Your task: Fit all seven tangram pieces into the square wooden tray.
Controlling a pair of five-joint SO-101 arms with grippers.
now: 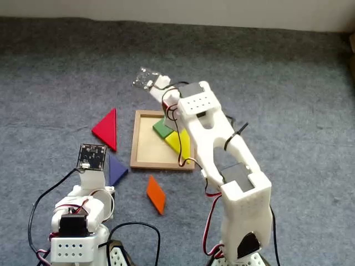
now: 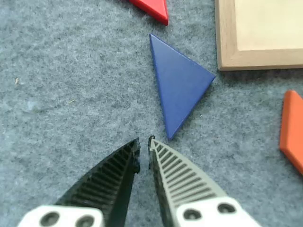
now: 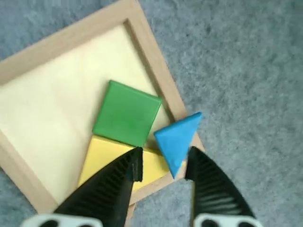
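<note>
Two pieces already inside the square wooden tray point(image 1: 145, 162): a green square piece point(image 1: 161, 128) toward twelve o'clock of its floor and a yellow triangular piece point(image 1: 178, 141) toward three o'clock, touching along one edge. Stretched over the tray's three-o'clock side, the right arm point(image 1: 222, 149); seen from its wrist, the right gripper point(image 3: 163, 163) with fingers spread fairly wide, straddling a small light-blue triangle point(image 3: 176, 139). Lying across the tray's rim, beside the green square's corner and over the yellow piece's edge, that light-blue triangle; close against one black finger point(image 3: 208, 189), clear of the other; flat or lifted, cannot tell. Outside the tray on the grey carpet point(image 1: 288, 83): a red triangular piece point(image 1: 106, 128) at nine o'clock from the tray, a dark-blue triangular piece point(image 1: 115, 170) at eight o'clock just off the tray's corner, an orange parallelogram piece point(image 1: 156, 194) at six o'clock. Set at seven o'clock from the tray, the left arm point(image 1: 83, 216); left gripper point(image 2: 144, 141) low over the carpet, fingers closed to a thin slit with nothing between, tips just short of the dark-blue piece's sharp corner.
</note>
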